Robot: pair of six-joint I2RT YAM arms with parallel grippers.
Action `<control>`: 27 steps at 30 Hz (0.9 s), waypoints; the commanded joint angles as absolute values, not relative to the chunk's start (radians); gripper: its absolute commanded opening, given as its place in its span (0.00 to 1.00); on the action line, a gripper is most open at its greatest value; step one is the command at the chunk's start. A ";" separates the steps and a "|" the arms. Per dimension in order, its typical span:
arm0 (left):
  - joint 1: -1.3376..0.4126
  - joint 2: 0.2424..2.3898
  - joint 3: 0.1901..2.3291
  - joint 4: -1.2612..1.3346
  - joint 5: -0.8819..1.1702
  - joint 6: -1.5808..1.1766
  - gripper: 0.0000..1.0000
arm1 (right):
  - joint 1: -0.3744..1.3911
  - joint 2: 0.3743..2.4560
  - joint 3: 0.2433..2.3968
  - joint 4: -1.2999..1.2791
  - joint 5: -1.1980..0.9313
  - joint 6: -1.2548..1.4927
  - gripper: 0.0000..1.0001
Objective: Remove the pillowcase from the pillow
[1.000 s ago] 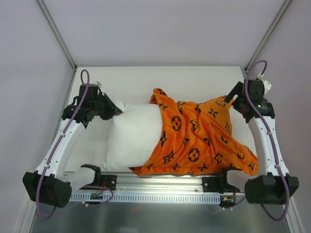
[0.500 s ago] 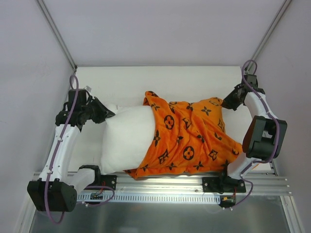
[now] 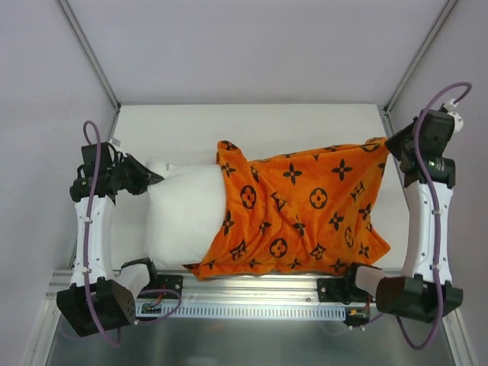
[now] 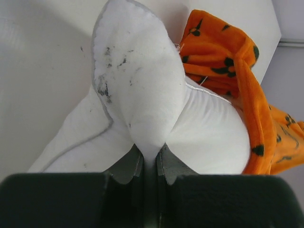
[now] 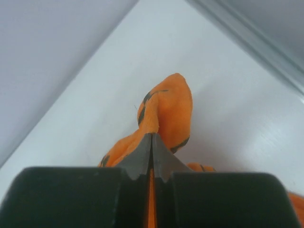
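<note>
a slotted, probably aluminium rail (image 3: pixel 252 293) edges the white table's (image 3: pixel 267 126) near side.

the top camera is looking down from behind over the whole desk (image 3: pixel 305 126); wrist cameras are sitting close behind the left tool (image 4: pixel 149 156) facing the pillow (image 4: pixel 142 95), and the right tool (image 5: pixel 152 142) facing the pillowcase (image 5: pixel 168 102).

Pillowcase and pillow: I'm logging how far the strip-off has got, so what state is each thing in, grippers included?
pillowcase: partly off, draped over the pillow's right part, one corner pinched and lifted at the far right.
pillow: left part bare, the rest under the orange fabric, left corner pinched.
left gripper: shut on the pillow's corner.
right gripper: shut on the pillowcase's corner.
</note>
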State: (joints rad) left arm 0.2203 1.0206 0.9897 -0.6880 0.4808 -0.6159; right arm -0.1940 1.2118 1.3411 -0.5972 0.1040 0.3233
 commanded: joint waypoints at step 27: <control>0.399 0.999 1.109 -0.749 0.523 -0.595 0.00 | -0.232 1.028 1.412 -0.903 -0.181 0.112 0.96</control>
State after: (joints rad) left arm 0.3943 1.0157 1.1095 -0.7891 0.5110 -0.5900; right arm -0.2398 1.1866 1.4548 -0.8539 0.0177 0.1547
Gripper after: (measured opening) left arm 0.059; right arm 0.957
